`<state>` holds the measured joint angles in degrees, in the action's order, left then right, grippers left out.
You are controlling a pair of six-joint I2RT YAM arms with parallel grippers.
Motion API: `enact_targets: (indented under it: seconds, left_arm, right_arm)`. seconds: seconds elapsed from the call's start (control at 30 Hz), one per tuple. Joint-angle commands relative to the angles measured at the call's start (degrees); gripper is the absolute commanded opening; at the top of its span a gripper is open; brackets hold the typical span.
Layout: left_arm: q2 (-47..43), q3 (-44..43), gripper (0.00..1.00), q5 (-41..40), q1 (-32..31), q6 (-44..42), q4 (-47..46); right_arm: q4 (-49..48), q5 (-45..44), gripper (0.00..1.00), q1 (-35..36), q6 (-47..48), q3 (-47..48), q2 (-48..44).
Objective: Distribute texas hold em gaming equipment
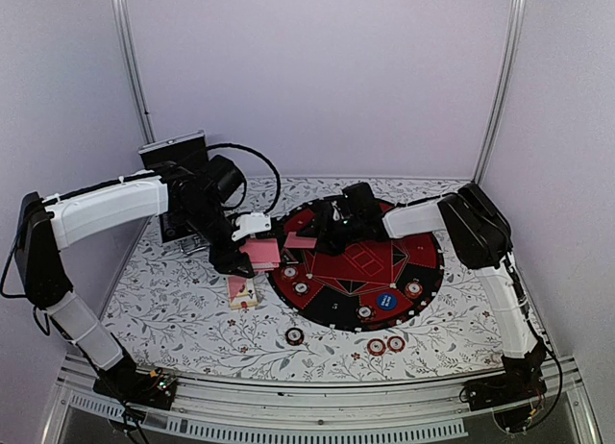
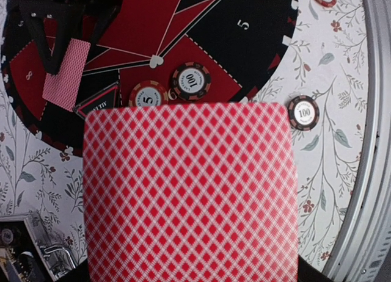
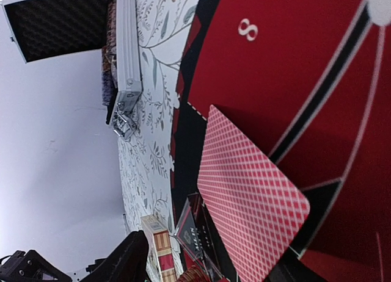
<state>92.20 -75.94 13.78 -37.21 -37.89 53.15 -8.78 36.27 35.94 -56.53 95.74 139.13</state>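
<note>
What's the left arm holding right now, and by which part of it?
The left gripper holds pink-backed cards, one or a stack, by the two long sides; its fingers are hidden.

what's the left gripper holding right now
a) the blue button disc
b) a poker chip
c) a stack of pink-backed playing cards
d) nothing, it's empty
c: the top view shows the left gripper holding the long sides of the pink-backed playing cards, and their diamond-patterned back fills most of the left wrist view.
</note>
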Motion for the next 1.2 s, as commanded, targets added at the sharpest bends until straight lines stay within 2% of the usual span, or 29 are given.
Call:
enact_targets:
  seconds: [0.0,0.33,0.77,1.17]
  left_arm:
    - [-1.5,-0.3,0.00,1.2,0.5,0.2,0.0]
    - [-1.4,-0.8,0.00,1.2,0.5,0.2,0.2]
    - [-1.5,-0.4,0.00,1.0,0.5,0.5,0.2]
    - [-1.1,-0.5,0.00,1.2,0.5,0.3,0.2]
  right_arm:
    - [10.4,-7.9,0.65,-0.3,4.9,-4.0,-5.6]
    - [12.7,-9.9,0.66,-0.4,7.2,-6.0,-9.0]
    - [12.3,-4.7,0.65,-0.7,7.3,1.6,-1.2]
    - [7.1,-1.6,0.62,0.4,4.4,-1.5,-0.5]
